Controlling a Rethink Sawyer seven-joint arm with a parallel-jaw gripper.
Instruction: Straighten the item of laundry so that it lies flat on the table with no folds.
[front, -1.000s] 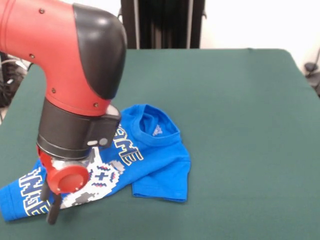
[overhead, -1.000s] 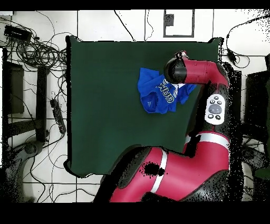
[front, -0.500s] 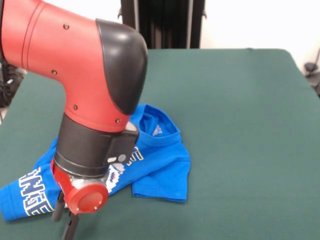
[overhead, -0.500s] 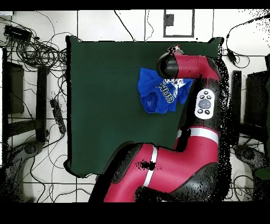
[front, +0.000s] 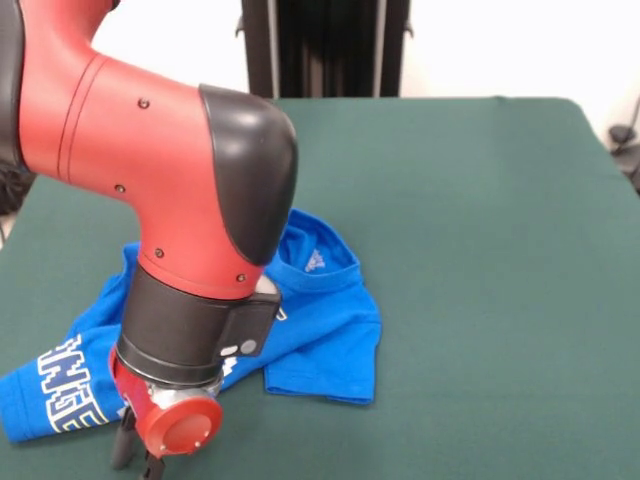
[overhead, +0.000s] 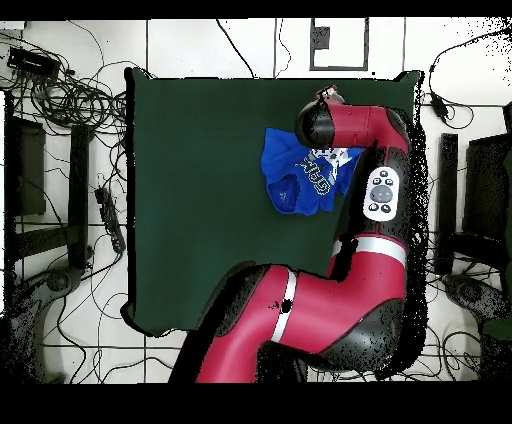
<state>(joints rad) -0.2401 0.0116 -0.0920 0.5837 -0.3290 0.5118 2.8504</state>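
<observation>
The blue T-shirt (front: 322, 310) lies crumpled on the green table (front: 480, 250), left of the middle in the front view. Its collar faces up, one sleeve is folded at the front right, and white lettering shows at the far left (front: 65, 385). My gripper (front: 138, 460) hangs below the red and black wrist at the bottom left, over the shirt's near edge, and is cut off by the picture's bottom. The wrist hides the printed middle of the shirt. In the overhead view the shirt (overhead: 290, 180) lies at the table's (overhead: 200, 200) upper right, partly under the arm.
The big red arm (front: 150, 170) fills the left of the front view. A black pedestal (front: 325, 45) stands behind the table's far side. Cables (overhead: 70, 95) lie on the floor beside the table in the overhead view.
The wrist and gripper have moved right and toward the table's near edge in the front view. More of the shirt's left sleeve shows behind the arm. The shirt itself has hardly shifted.
</observation>
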